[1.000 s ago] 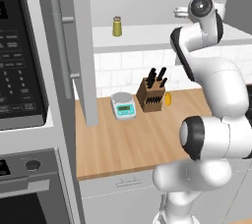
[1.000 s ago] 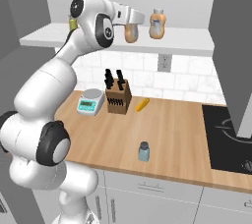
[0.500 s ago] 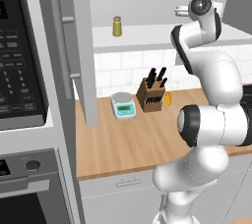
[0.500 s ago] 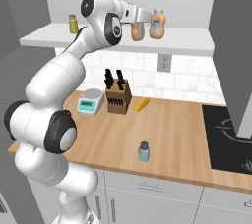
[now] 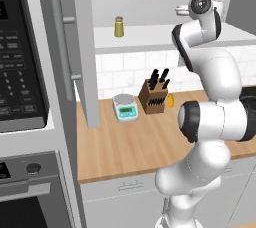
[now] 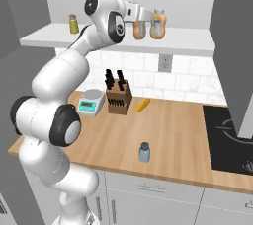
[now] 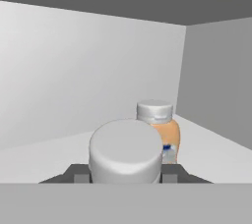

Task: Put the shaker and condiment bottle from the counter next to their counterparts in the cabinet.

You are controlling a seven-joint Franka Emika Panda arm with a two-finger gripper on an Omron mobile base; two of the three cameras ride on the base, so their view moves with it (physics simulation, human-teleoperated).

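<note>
Shelf space in the pale grey wall cabinet (image 6: pixel 49 41) reads from left to right as follows: an olive-yellow shaker with a grey cap (image 6: pixel 73 23) stands alone near the left end of the white shelf board, well apart from the rest; further right the white arm's two-finger gripper (image 6: pixel 140 25) reaches in level with the shelf, its fingers closed narrowly on a small peach-orange condiment bottle with a light grey cap (image 6: pixel 139 29); just beside that, on its right, stands the near-identical orange bottle with a pale label (image 6: pixel 158 25), upright on the board. From the hand camera the held bottle's grey cap (image 7: pixel 126 150) sits directly between the dark fingertips (image 7: pixel 78 173), and the twin lies just beyond it and slightly to the right. Both bottles are upright, their long axes parallel, so the placement appears nearly complete and what remains is a release and a withdrawal away from the twin. Down on the light wooden plank counter (image 6: pixel 183 135), the small blue-grey cylindrical shaker with a darker cap (image 6: pixel 144 152) stands near the front edge, well below and apart from the gripper, not yet moved to the olive-yellow one.
</note>
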